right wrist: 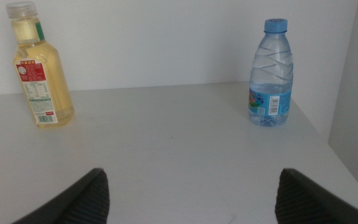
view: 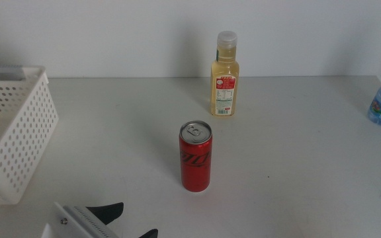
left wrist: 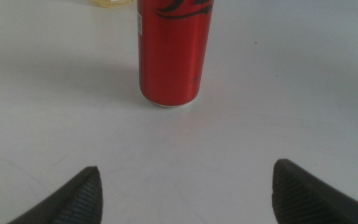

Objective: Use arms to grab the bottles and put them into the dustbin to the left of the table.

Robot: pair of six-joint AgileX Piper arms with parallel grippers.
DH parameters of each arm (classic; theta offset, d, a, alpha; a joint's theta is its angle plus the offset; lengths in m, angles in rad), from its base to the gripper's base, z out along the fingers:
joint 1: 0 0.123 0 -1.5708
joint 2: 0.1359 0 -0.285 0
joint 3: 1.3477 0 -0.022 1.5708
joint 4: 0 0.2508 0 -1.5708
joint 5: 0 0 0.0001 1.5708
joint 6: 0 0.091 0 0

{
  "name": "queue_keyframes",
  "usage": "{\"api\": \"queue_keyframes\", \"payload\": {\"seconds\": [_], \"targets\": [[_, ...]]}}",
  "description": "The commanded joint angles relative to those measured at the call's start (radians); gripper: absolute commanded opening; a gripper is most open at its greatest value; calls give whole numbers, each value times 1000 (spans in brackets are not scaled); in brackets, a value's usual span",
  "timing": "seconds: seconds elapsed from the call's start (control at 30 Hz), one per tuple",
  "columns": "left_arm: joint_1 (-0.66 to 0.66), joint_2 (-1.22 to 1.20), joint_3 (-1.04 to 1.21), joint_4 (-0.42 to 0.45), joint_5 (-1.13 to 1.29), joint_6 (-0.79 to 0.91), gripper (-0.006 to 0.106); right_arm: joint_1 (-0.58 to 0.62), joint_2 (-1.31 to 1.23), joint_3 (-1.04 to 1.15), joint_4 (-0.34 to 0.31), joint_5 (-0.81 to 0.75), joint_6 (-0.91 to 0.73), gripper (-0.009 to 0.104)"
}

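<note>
Your middle camera looks forward and down over the surface (view: 296,152), taking in part of it. Your left wrist camera sits low, close before the can (left wrist: 173,53). Your right wrist camera looks level toward the far wall; both wrist views catch the yellow bottle (right wrist: 39,71).

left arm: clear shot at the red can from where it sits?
Probably yes. The left gripper is open, apart from the red can, which stands upright straight ahead with only bare table between. The yellow bottle stands well behind it.
</note>
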Motion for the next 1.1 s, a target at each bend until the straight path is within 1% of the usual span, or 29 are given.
{"api": "queue_keyframes", "payload": {"seconds": [0.0,0.07,0.13,0.3,0.5,0.73,0.83,1.07], "targets": [[1,-18,10,-11,-180,-23,94,-4,-21,-9,-11,-73,-5,94],[1,-18,3,-12,-180,-23,94,-4,-21,-9,-11,-73,-5,94],[1,-2,-58,-8,-149,-23,94,-4,-21,-9,-11,-73,-5,94],[1,64,-154,43,-117,-33,93,-4,-21,-9,-11,-73,-5,94],[1,152,-270,77,-116,-44,93,-4,-21,-9,-11,-73,-5,94],[1,231,-404,88,-88,-63,93,-4,-21,-9,-11,-73,-5,94],[1,258,-456,92,-53,-63,93,-4,-21,-9,-11,-73,-5,94],[1,313,-585,143,27,-66,93,-4,-21,-9,-11,-73,-5,94]]}}
